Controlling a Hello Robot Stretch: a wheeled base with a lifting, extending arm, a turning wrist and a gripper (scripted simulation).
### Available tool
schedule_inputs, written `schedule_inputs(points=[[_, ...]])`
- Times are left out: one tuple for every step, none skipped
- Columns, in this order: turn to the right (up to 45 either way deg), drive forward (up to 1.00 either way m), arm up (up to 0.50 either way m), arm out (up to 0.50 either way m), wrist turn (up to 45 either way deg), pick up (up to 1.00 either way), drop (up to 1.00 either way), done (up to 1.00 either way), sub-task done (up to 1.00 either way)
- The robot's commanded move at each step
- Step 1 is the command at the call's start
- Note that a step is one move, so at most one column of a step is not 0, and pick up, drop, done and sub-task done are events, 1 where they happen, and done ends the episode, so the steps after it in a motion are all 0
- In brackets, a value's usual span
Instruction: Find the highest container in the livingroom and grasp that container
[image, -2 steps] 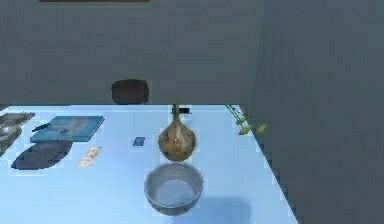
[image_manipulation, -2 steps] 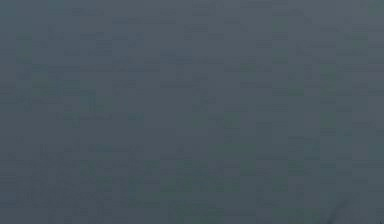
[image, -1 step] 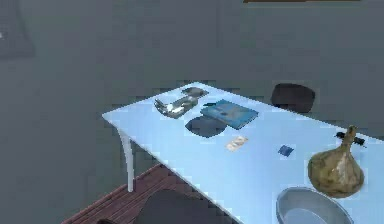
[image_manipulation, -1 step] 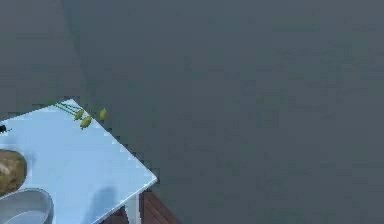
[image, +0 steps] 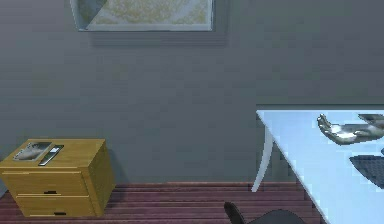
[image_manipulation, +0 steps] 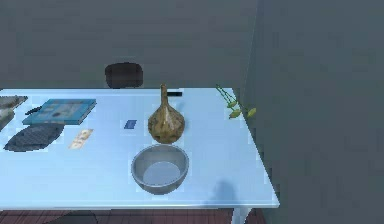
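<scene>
A brown vase (image_manipulation: 166, 120) with a narrow neck stands upright near the middle of the pale blue-white table (image_manipulation: 215, 150); it is the tallest thing on the tabletop. Just in front of it sits a round grey bowl (image_manipulation: 160, 169). In the forward view the same table (image: 300, 150) reaches in from the right, with a pale figurine-like object (image: 345, 130) lying on it.
On the table lie a blue book (image_manipulation: 60, 110), a dark plate (image_manipulation: 30, 138), a small card (image_manipulation: 129, 124) and green sprigs (image_manipulation: 232, 103). A dark chair back (image_manipulation: 126, 74) rises behind it. A yellow drawer cabinet (image: 57, 178) stands by the wall under a framed picture (image: 145, 14).
</scene>
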Motion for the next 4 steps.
schedule_inputs(points=[[0.0, 0.0, 0.5, 0.0, 0.0, 0.0, 0.0, 0.0, 0.0], [0.0, 0.0, 0.38, 0.0, 0.0, 0.0, 0.0, 0.0, 0.0], [0.0, 0.0, 0.0, 0.44, 0.0, 0.0, 0.0, 0.0, 0.0], [0.0, 0.0, 0.0, 0.0, 45.0, 0.0, 0.0, 0.0, 0.0]])
